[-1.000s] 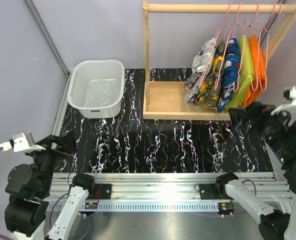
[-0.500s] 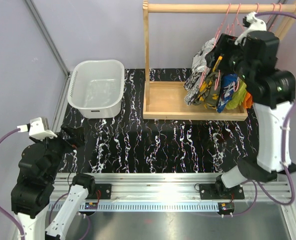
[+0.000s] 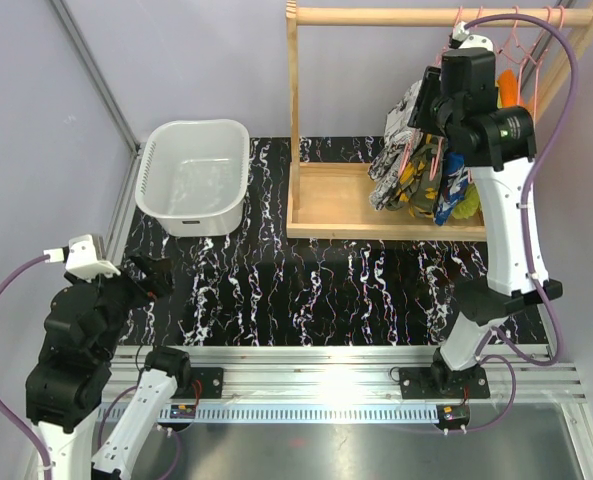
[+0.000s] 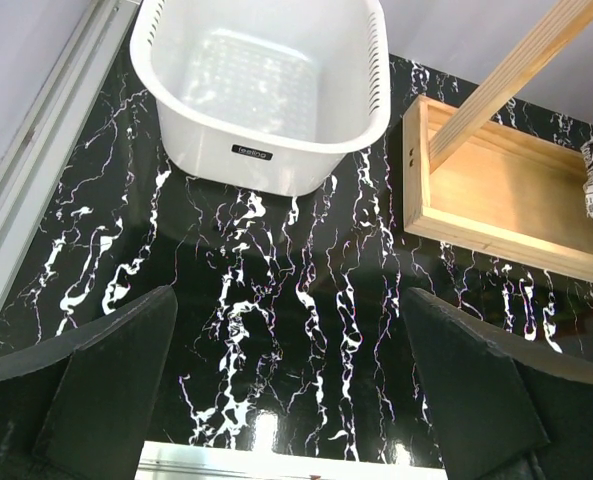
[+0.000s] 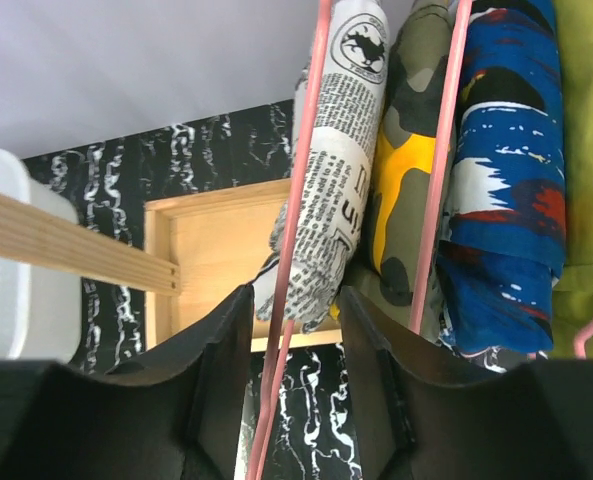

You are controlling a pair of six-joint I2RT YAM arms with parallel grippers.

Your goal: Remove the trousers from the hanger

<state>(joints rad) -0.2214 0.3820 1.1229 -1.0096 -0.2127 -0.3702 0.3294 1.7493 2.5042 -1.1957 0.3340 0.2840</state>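
Three patterned trousers hang on pink hangers from the wooden rail (image 3: 376, 15): a black-white print pair (image 5: 341, 150), an olive camouflage pair (image 5: 401, 180) and a blue pair (image 5: 506, 200). My right gripper (image 5: 296, 300) is raised to them, its jaws narrowed on either side of the print pair's pink hanger (image 5: 301, 200) and lower cloth, with gaps still showing. In the top view the right gripper (image 3: 431, 105) sits against the print trousers (image 3: 401, 140). My left gripper (image 4: 288, 310) hangs open over the black marbled table, holding nothing.
A white basket (image 3: 191, 215) stands at the back left, also the white basket (image 4: 266, 160) in the left wrist view. The rack's wooden tray base (image 3: 331, 205) lies under the clothes. A lime-green garment (image 5: 586, 150) and an orange one (image 3: 511, 90) hang to the right.
The right arm moved from the table's right edge to the hanging clothes and its jaws narrowed around the print pair's hanger. The left arm lowered slightly.
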